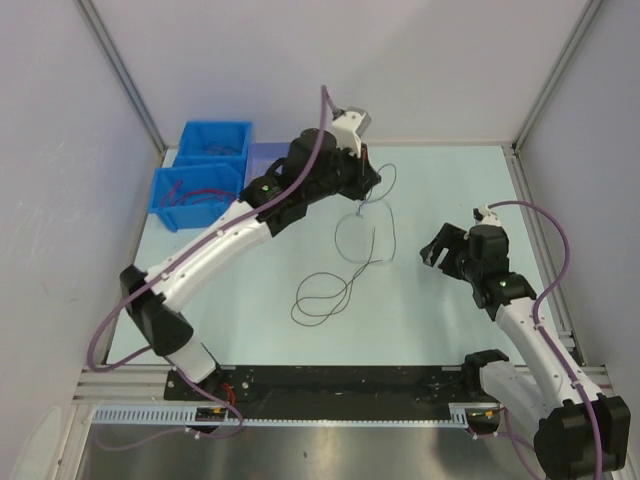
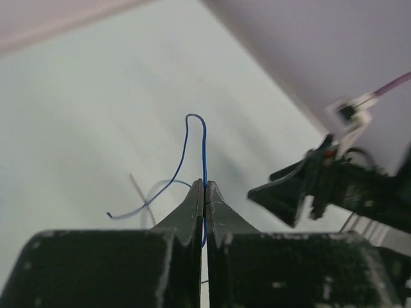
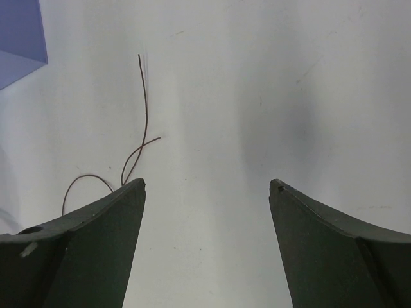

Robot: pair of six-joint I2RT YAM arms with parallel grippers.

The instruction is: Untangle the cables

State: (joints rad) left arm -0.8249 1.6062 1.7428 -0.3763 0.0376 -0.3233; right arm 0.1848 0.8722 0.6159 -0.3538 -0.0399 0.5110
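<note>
Left gripper [image 2: 204,186]: jaws pressed together, pinching a thin blue wire [image 2: 205,144]. Above the tips the wire rises, hooks over in a tight bend and trails down to a free end on the left. The hold is partway along it, not at an end.

Right gripper [image 3: 207,186]: jaws spread wide, nothing between them, hanging over bare table [image 1: 430,320]. A dark wire [image 3: 145,102] lies ahead and to its left, apart from the fingers.

From above: the loose wires [image 1: 325,295] lie mid-table between the two arms in slack, overlapping loops, one strand running up toward the left gripper [image 1: 365,190]. The right gripper [image 1: 445,245] sits off to the side, near them but not touching. Colours are hard to tell from up there. The blue bins [image 1: 200,165] are at the far left corner, with a red wire [image 1: 195,195] in the nearer one.

Handling, my read:
- Almost weightless, limp, but keeps its curl, so it will spring and twist when lifted.
- So thin it could slip out sideways unless it sits square between the pads.
- Loops look likely to catch each other, so a quick pull may drag the whole bunch along.

Where to grip: near a free end, or just outside a crossing. Avoid the middle of a loop. The second gripper would do best pinning the neighbouring strand down.
</note>
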